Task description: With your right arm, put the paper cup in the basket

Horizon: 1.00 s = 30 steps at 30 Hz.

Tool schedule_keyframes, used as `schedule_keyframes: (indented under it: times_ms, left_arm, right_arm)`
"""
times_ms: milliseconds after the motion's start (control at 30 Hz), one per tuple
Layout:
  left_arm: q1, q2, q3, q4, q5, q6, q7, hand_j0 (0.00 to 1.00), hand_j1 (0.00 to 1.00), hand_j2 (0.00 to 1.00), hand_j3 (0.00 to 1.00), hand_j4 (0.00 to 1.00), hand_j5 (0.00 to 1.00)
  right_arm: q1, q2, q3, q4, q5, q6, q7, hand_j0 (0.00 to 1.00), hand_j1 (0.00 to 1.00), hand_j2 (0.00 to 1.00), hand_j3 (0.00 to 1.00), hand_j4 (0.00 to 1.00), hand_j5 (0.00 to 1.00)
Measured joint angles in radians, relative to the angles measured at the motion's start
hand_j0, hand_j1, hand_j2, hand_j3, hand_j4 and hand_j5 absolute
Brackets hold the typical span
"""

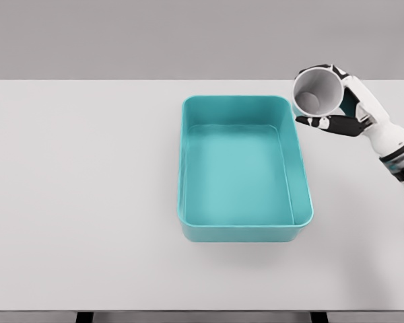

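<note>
We see a white bench (87, 202) filling most of the head view, with a teal basket (303, 195) standing on it a little right of the middle. The basket is rectangular, its long sides running away from us, and nothing lies inside it. The right arm comes in from the right edge, and its robot hand (343, 108) is up near the basket's far right corner, just outside the rim. That right robot hand is closed around the cup (318, 91): white fingers (337, 70) curl over the top of the cup and dark ones (333, 123) wrap beneath it, so the cup is pinched between them. The cup is white and tipped on its side, its open mouth turned toward us and slightly left, so that we look straight into its grey inside and down to the bottom. It is held clear of the bench, beside the basket rather than over its floor; its lower left edge seems to overlap the basket's far right corner in the picture, though we cannot tell whether they touch.
</note>
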Motion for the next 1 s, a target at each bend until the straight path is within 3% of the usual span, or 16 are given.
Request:
schedule_keyframes:
  times_ms: [567,1000]
  left_arm:
    - [0.000,0.000,0.000,0.000,0.000,0.000,0.000,1.00,1.00,1.00,1.00,1.00,1.00]
    - [0.000,0.000,0.000,0.000,0.000,0.000,0.000,1.00,1.00,1.00,1.00,1.00,1.00]
  right_arm:
    - [0.000,-0.002,0.081,-0.162,0.178,0.004,0.000,0.58,0.58,0.58,0.58,0.58,0.58]
    - [-0.018,-0.081,0.201,-0.198,0.227,0.004,0.000,0.59,0.59,0.59,0.59,0.59,0.59]
